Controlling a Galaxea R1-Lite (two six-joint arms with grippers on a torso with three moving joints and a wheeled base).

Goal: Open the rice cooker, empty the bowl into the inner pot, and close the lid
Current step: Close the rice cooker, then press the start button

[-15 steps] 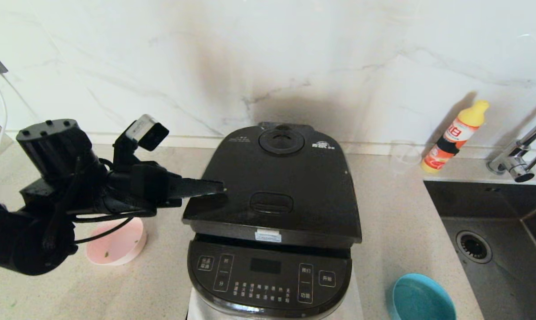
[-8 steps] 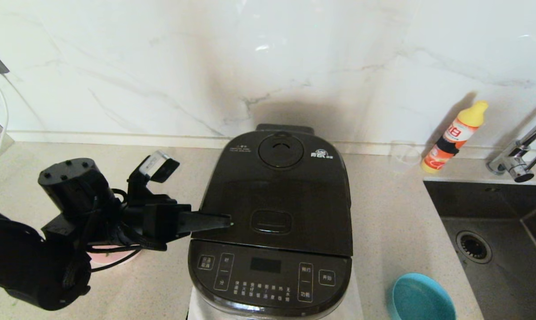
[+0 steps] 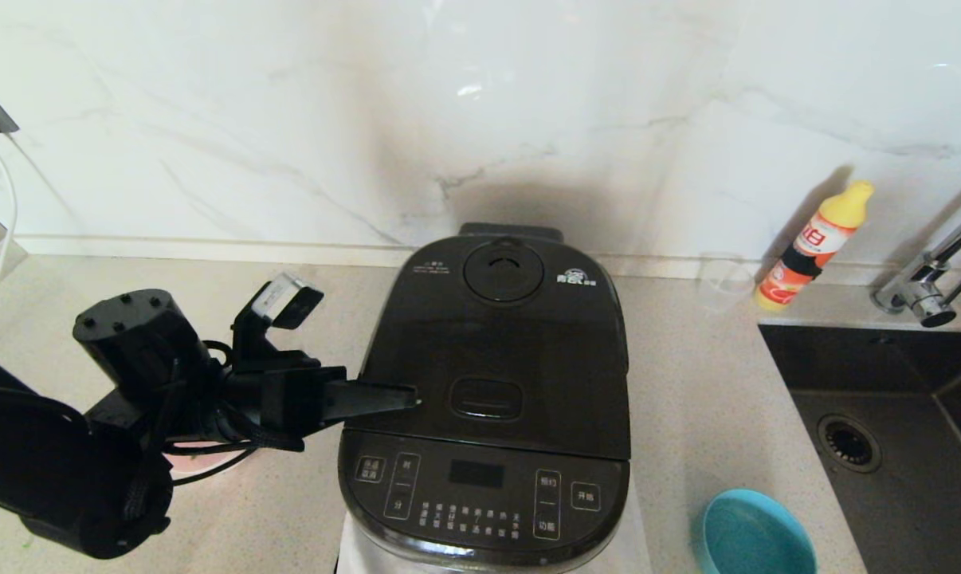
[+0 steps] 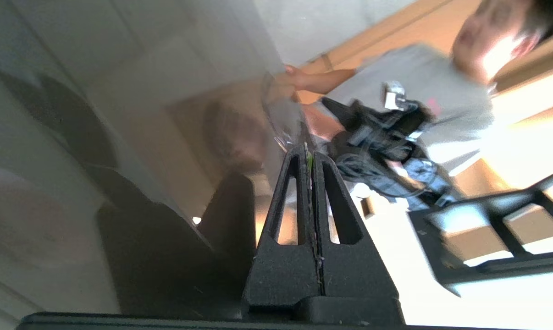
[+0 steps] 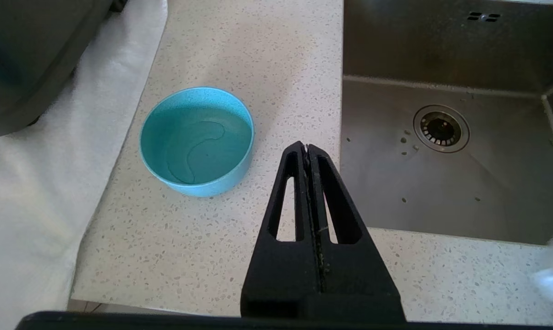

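The black rice cooker (image 3: 480, 486) stands at the counter's centre front with its control panel toward me. Its glossy black lid (image 3: 528, 351) lies flat and closed, so the inner pot is hidden. My left gripper (image 3: 413, 397) is shut and empty, its tip resting on the lid's front left part, left of the rectangular button (image 3: 486, 398). In the left wrist view the shut gripper (image 4: 308, 146) lies against the reflecting lid. A pink bowl (image 3: 179, 470) is mostly hidden behind my left arm. My right gripper (image 5: 307, 147) is shut and empty, above the counter beside a blue bowl (image 5: 196, 140).
The blue bowl (image 3: 755, 534) sits at the front right of the counter. A steel sink (image 3: 895, 430) and tap (image 3: 923, 299) are at the right. An orange bottle (image 3: 815, 243) and a clear cup (image 3: 723, 283) stand by the back wall. A white cloth (image 5: 29, 197) lies under the cooker.
The lid went from partly raised to fully closed, pushed down by my left gripper, which moved down and forward with it. In the last half second almost nothing but my left gripper moved.
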